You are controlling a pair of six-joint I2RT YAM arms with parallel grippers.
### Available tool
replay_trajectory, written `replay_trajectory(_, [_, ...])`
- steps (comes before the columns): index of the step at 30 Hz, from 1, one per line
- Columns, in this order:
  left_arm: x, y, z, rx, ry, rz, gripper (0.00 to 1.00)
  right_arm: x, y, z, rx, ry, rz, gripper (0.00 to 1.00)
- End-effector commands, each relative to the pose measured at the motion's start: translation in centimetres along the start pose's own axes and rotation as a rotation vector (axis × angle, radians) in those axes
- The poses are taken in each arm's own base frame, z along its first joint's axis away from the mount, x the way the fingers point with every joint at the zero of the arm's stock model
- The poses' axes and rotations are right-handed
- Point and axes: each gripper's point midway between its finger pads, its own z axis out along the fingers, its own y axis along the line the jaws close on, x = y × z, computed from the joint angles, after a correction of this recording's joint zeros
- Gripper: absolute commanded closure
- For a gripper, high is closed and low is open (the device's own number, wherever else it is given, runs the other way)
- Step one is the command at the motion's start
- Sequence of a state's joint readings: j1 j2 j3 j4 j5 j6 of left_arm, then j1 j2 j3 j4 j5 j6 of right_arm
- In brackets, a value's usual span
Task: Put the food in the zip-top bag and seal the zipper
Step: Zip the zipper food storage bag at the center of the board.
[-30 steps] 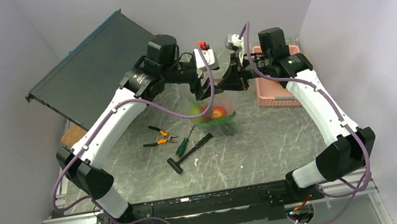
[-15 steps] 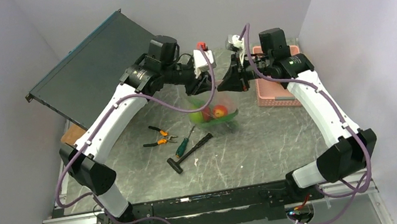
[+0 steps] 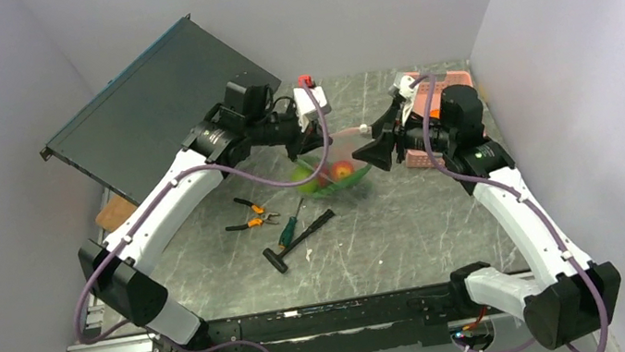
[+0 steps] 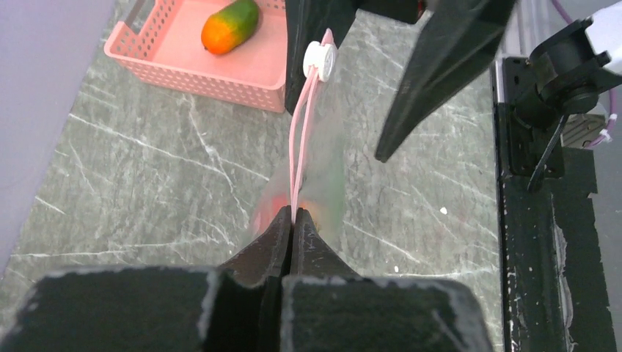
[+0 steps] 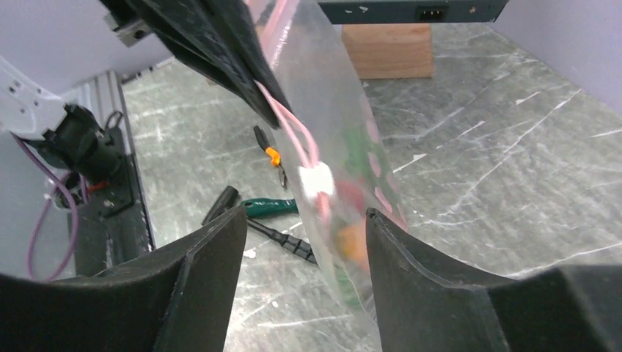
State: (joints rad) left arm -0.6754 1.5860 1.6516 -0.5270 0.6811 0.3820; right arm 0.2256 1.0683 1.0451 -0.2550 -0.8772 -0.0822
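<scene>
The clear zip-top bag (image 3: pixel 338 168) hangs over the table with red, orange and green food (image 5: pixel 350 242) inside. My left gripper (image 4: pixel 293 213) is shut on the near end of the pink zipper (image 4: pixel 297 147). The white slider (image 4: pixel 320 59) sits at the far end of that strip. My right gripper (image 5: pixel 304 220) is open, its fingers on either side of the bag just below the slider (image 5: pixel 317 180) and apart from it. An orange-green mango (image 4: pixel 229 26) lies in the pink basket (image 4: pixel 220 73).
Orange-handled pliers (image 3: pixel 251 215), a green-handled screwdriver (image 3: pixel 287 229) and a black tool (image 3: pixel 301 239) lie on the table in front of the bag. A dark panel (image 3: pixel 140 108) leans at the back left on a wooden block (image 5: pixel 386 50).
My right gripper has opened and let go of the bag. My left gripper has closed on the zipper's end. The bag hangs a little lower.
</scene>
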Motion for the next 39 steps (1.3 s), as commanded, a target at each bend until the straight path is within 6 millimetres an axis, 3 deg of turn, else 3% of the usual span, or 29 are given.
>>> replay_trajectory(1, [-5.3, -0.6, -2.1, -0.02, -0.167, 0.055, 1.0, -3.6, 1.0, -0.5, -0.089, -0.181, -0.03, 0.41])
replay_trajectory(7, [-5.3, -1.0, -2.1, -0.001, -0.166, 0.028, 1.0, -3.5, 1.5, -0.6, -0.138, -0.191, -0.027, 0.51])
replay_trajectory(11, [-4.9, -1.1, -2.1, -0.001, -0.164, 0.023, 1.0, -3.5, 2.2, -0.4, -0.202, -0.196, -0.009, 0.63])
replay_trajectory(17, [-4.9, -1.3, -2.1, 0.006, -0.161, 0.022, 1.0, -3.1, 1.7, -0.2, -0.193, -0.178, -0.008, 0.82])
replay_trajectory(20, [-4.9, -1.2, -2.1, 0.005, -0.16, 0.022, 1.0, -3.1, 1.5, -0.2, -0.19, -0.176, -0.008, 0.81])
replay_trajectory(23, [-4.9, -1.2, -2.0, 0.004, -0.158, 0.023, 1.0, -3.0, 1.2, -0.2, -0.179, -0.169, -0.003, 0.72])
replay_trajectory(27, [-4.8, -1.2, -2.0, 0.005, -0.155, 0.026, 1.0, -2.9, 1.0, -0.3, -0.183, -0.169, 0.006, 0.74])
replay_trajectory(30, [-4.9, -1.2, -2.0, 0.009, -0.157, 0.026, 1.0, -2.9, 0.9, -0.3, -0.183, -0.17, 0.007, 1.0])
replay_trajectory(34, [-5.3, -1.6, -2.1, 0.033, -0.161, 0.011, 1.0, -3.3, 0.9, -0.3, -0.171, -0.184, 0.003, 1.0])
replay_trajectory(35, [-5.4, -1.8, -2.1, 0.044, -0.158, -0.01, 0.94, -3.3, 1.0, -0.4, -0.178, -0.189, 0.012, 1.0])
replay_trajectory(37, [-5.9, -1.7, -1.9, 0.056, -0.157, -0.055, 0.65, -3.5, 1.2, -0.3, -0.196, -0.192, 0.022, 1.0])
replay_trajectory(39, [-6.9, -2.2, -1.8, 0.09, -0.178, -0.076, 0.47, -3.4, 1.3, -0.3, -0.206, -0.187, 0.026, 1.0])
